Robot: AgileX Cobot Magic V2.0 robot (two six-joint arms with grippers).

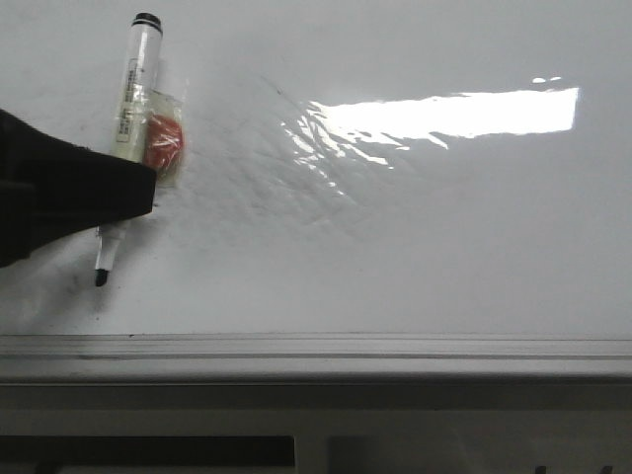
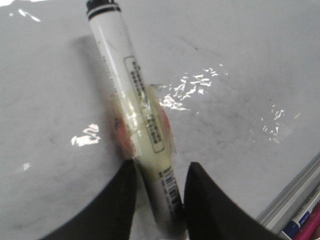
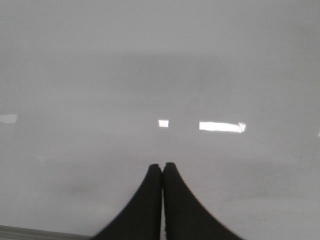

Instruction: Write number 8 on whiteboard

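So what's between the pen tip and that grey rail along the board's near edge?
Nothing but bare whiteboard with faint grey smudges. In the front view, the marker tip points down toward the rail, and no stroke lies between them.

The left gripper (image 2: 159, 200) is showing two matte black fingers (image 2: 117, 210) — broad at the base, curving inward and narrowing to blunt rounded tips, with no screws, cables or markings appearing on them. In the front view it is reading as one dark, blocky black mass with a squared end. The right gripper (image 3: 162, 167) is wearing the same plain black finish — two smooth, flared fingers (image 3: 145, 205) tapering upward to slim rounded tips.
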